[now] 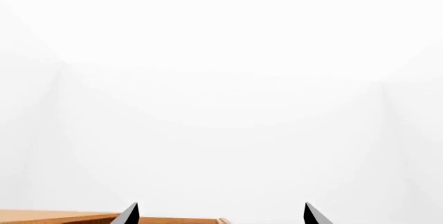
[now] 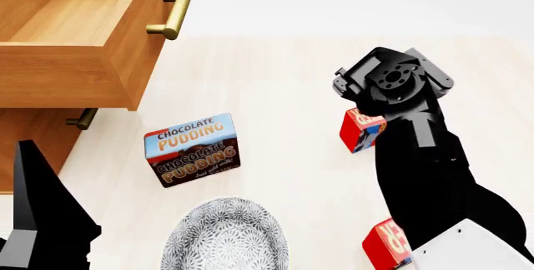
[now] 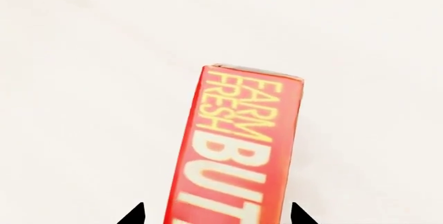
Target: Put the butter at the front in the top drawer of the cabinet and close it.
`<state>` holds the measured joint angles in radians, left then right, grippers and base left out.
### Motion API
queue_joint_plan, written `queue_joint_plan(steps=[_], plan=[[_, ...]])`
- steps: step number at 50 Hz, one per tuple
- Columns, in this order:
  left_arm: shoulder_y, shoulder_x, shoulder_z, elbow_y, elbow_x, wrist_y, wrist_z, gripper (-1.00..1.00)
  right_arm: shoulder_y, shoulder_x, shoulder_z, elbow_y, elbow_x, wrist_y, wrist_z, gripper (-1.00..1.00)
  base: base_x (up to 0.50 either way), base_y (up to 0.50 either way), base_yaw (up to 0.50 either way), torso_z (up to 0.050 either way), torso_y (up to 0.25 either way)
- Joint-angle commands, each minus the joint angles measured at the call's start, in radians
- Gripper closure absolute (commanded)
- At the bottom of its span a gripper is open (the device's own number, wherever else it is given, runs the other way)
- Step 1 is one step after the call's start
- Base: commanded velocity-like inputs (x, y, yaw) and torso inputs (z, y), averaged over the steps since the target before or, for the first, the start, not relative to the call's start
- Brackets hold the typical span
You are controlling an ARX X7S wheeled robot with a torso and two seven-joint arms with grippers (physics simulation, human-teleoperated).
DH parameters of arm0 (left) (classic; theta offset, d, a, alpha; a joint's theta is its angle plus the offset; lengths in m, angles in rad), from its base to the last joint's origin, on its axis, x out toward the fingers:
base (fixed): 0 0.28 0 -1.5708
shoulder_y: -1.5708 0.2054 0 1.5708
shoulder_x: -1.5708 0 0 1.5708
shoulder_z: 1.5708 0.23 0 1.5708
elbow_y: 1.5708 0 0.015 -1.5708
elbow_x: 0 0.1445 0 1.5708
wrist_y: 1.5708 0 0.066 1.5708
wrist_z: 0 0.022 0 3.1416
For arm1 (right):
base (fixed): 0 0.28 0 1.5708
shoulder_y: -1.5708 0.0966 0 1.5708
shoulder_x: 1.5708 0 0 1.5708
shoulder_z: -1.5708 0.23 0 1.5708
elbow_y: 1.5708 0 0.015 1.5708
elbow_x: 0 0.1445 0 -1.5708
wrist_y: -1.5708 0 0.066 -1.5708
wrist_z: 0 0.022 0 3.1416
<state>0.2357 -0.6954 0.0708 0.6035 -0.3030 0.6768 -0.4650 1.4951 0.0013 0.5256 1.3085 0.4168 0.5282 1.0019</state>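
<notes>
1. So, starting at the far left, the left arm (image 2: pixel 42 220) is parked low beside the cabinet (image 2: pixel 25 139). In the left wrist view the left gripper (image 1: pixel 221 214) has its tips spread with nothing between them, just a strip of wood edge below. It looks like it's waiting out of the way, handy for pushing the drawer shut later.
2. Next, the top drawer (image 2: pixel 75 26) is already pulled right out and looks empty inside. Its brass handle (image 2: pixel 171 14) points toward the open floor, so the box can simply go in from above.
3. The chocolate pudding box (image 2: pixel 192 149) and the patterned bowl (image 2: pixel 225 235) sit in the middle, between the cabinet and the right arm. They're not part of the job, just stuff to carry over or around.
4. The butter (image 3: pixel 235 146) stands on the pale surface well apart from the drawer. The right gripper (image 3: pixel 216 214) is over it with fingers spread, one tip on each side of the narrow faces and neither clearly touching. That looks lined up for a squeeze across the thin side.
5. Farthest right and nearest the robot is a second red box (image 2: pixel 386 245), partly hidden by the arm. It's probably the other butter.
</notes>
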Motion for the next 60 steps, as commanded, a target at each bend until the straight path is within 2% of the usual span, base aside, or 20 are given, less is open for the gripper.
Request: queue_joint_plan(steps=[1,34,46,60], plan=[[0.003,0.004,-0.001,-0.015,-0.005,0.014,0.006,-1.00,-0.006,-0.001,-0.028,0.000,0.029,0.014,-0.011,-1.00,0.00,0.00,0.00,0.000,0.000],[-0.009,0.011,0.005,-0.041,-0.018,0.016,0.020,-1.00,-0.033,-0.001,0.005,0.000,0.006,0.023,-0.025,-1.00,0.00,0.00,0.00,0.000,0.000],[-0.012,0.015,0.006,-0.057,-0.024,0.022,0.025,-1.00,-0.044,-0.001,-0.094,0.000,0.100,0.040,-0.029,-1.00,0.00,0.00,0.00,0.000,0.000],[-0.015,0.021,0.007,-0.074,-0.030,0.030,0.032,-1.00,-0.058,-0.001,-0.136,0.000,0.138,0.054,-0.043,-1.00,0.00,0.00,0.00,0.000,0.000]])
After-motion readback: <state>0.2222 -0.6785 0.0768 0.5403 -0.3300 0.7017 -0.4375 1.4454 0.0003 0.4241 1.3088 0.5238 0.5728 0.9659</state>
